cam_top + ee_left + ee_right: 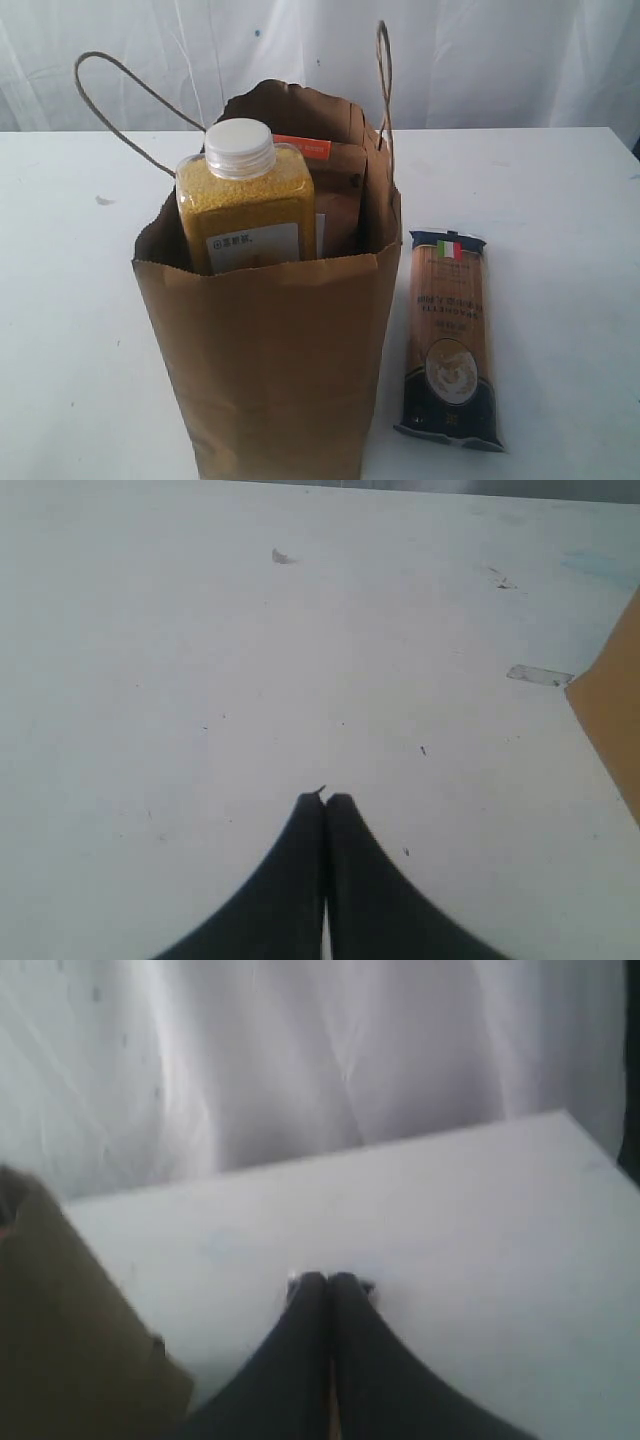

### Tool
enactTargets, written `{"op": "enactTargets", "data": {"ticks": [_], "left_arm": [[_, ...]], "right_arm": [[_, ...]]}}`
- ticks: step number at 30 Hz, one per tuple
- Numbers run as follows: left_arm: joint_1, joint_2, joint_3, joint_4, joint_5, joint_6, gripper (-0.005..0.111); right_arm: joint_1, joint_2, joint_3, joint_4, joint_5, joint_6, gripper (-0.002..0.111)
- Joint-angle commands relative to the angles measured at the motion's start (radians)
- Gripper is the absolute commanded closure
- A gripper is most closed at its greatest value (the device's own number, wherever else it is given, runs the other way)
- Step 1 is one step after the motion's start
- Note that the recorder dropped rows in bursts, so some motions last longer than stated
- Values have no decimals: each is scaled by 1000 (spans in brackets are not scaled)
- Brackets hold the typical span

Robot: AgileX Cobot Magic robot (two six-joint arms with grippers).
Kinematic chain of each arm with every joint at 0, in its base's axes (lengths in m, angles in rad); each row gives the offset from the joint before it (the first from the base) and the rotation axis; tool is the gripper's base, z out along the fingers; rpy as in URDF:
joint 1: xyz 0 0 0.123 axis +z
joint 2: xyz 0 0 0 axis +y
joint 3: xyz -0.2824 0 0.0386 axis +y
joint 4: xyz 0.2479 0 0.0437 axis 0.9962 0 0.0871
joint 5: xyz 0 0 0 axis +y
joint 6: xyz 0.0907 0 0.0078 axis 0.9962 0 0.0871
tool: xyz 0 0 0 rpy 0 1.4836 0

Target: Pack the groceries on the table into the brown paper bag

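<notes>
Risk: brown paper bag (270, 370) is crowded w/ bottle (245, 200) & pouch (338, 185), so the long spaghetti packet (448, 335), flat on table (560, 200) just beside it, could snag rim & tip bag. My left gripper (325, 800) & right gripper (328, 1280): both pinched tight, empty.

packet sign: small Italian flag (450, 249), green-white-red, at the far end of the orange-brown spaghetti packet (449, 335), which lies on the table (560, 200) toward its right edge
packet text: dark lettering lines just under the flag, too blurred to read
packet emblem: round pale emblem (452, 370) toward the near end, no words legible
bottle label: white label (253, 246) on the yellow-grain bottle (245, 195), short row of dark characters at upper left, too small to read
pouch label: orange label (303, 146) on top of the brown pouch (340, 195), lettering unreadable
</notes>
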Motion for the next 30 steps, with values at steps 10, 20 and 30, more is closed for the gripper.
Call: {"op": "enactTargets", "data": {"ticks": [10,20,30], "left_arm": [[1,-5,4,-6,0,-5,107],[1,-5,4,-6,0,-5,107],[1,-5,4,-6,0,-5,107]], "right_arm": [[-2,889,-205,307,-127,-252,26],[98,1317,-408,309,-194,-373,21],[164,1544,-542,284,-253,-379,21]]}}
